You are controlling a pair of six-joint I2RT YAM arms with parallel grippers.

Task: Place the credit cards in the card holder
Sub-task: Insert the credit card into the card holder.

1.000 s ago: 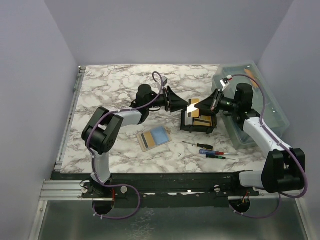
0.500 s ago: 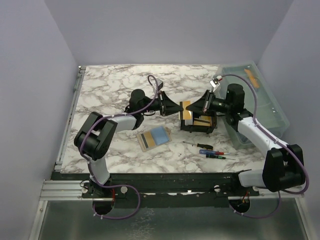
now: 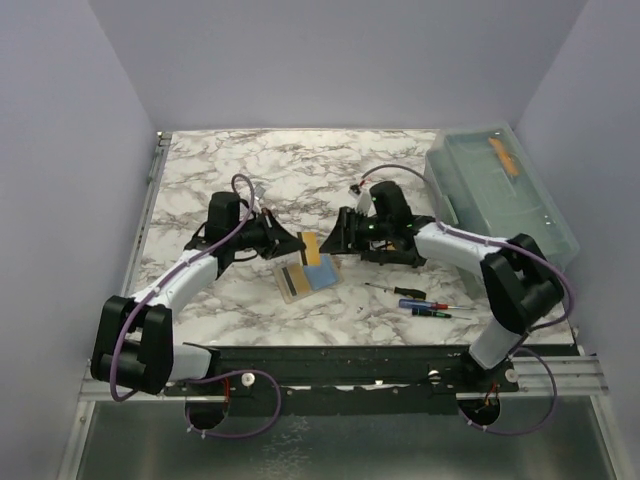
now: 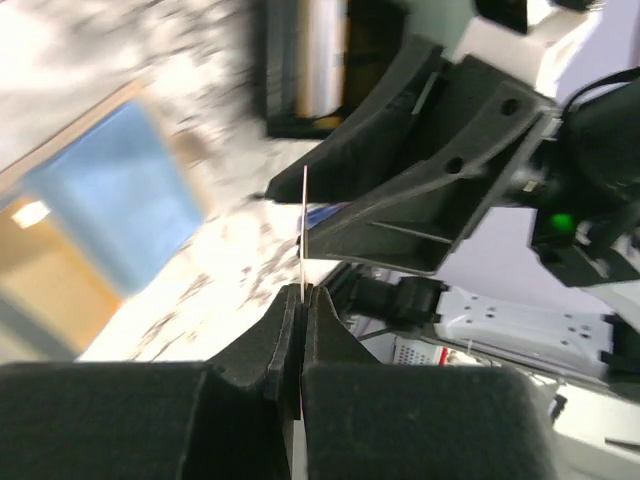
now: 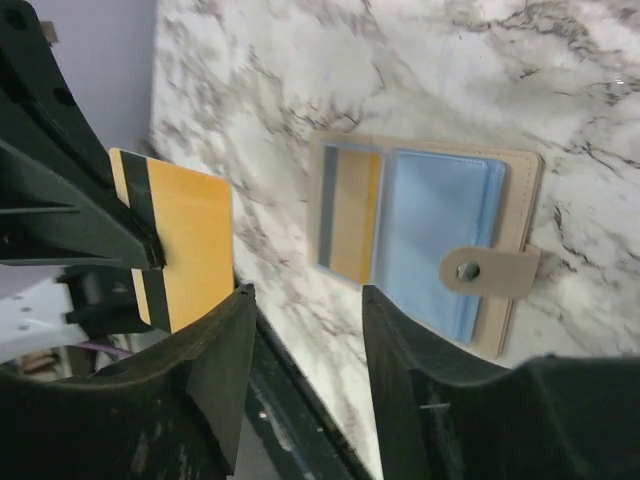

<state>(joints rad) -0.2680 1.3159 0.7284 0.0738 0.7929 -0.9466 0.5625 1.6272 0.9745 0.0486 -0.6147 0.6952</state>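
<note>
A yellow credit card [image 3: 311, 247] with a black stripe [image 5: 185, 235] hangs upright just above the open beige card holder [image 3: 305, 278]. My left gripper [image 3: 298, 248] is shut on the card's edge; in the left wrist view the card shows edge-on as a thin line [image 4: 304, 230] rising from the pinched jaws [image 4: 302, 295]. My right gripper [image 3: 338, 238] faces it, open [image 5: 305, 300], its fingers apart and clear of the card. The card holder [image 5: 430, 240] lies flat with blue sleeves, a snap tab and one tan card in a slot.
A black tray [image 3: 400, 252] with more cards sits behind my right arm, largely hidden. Small screwdrivers [image 3: 420, 300] lie at the front right. A large translucent lidded bin [image 3: 500, 190] stands at the back right.
Both arms swung left and down, from above the black tray to over the card holder. The left gripper closed on the yellow card and the right gripper let it go.
</note>
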